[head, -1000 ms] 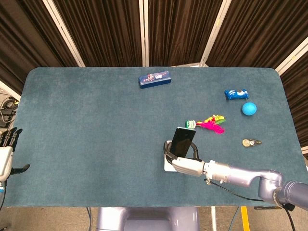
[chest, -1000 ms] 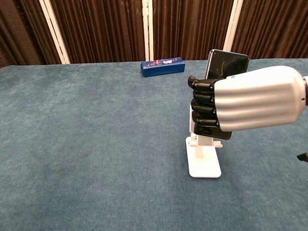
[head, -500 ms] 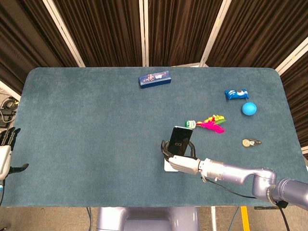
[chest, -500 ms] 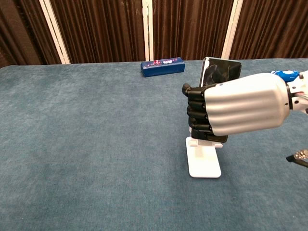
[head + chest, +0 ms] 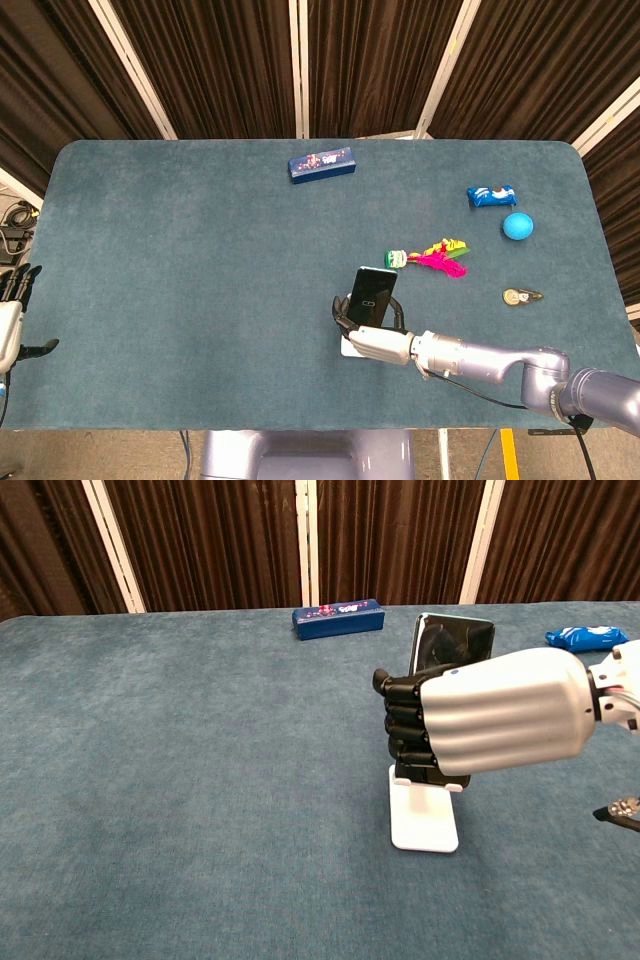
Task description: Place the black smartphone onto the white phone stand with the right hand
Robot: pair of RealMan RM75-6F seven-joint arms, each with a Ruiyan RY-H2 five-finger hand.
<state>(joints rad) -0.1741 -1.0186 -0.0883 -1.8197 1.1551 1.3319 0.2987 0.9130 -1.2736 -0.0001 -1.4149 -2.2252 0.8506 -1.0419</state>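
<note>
My right hand (image 5: 485, 725) grips the black smartphone (image 5: 452, 640), its dark fingers (image 5: 405, 720) wrapped round the left edge. The phone (image 5: 370, 296) stands nearly upright, and only its top part shows above the hand. Directly below sits the white phone stand (image 5: 424, 818), whose flat base (image 5: 349, 349) peeks out beside the hand (image 5: 380, 342). The hand hides whether the phone's lower edge touches the stand's cradle. At the far left edge of the head view my left hand (image 5: 10, 320) hangs off the table with fingers apart, holding nothing.
A dark blue box (image 5: 322, 164) lies at the table's far middle. To the right are a blue snack packet (image 5: 491, 194), a blue ball (image 5: 518, 226), a bright pink-and-yellow toy (image 5: 438, 256) and a small metal object (image 5: 521, 296).
My right hand has carried the phone a little leftward and lower over the stand. The phone's top has tilted slightly. The left hand has barely moved.
</note>
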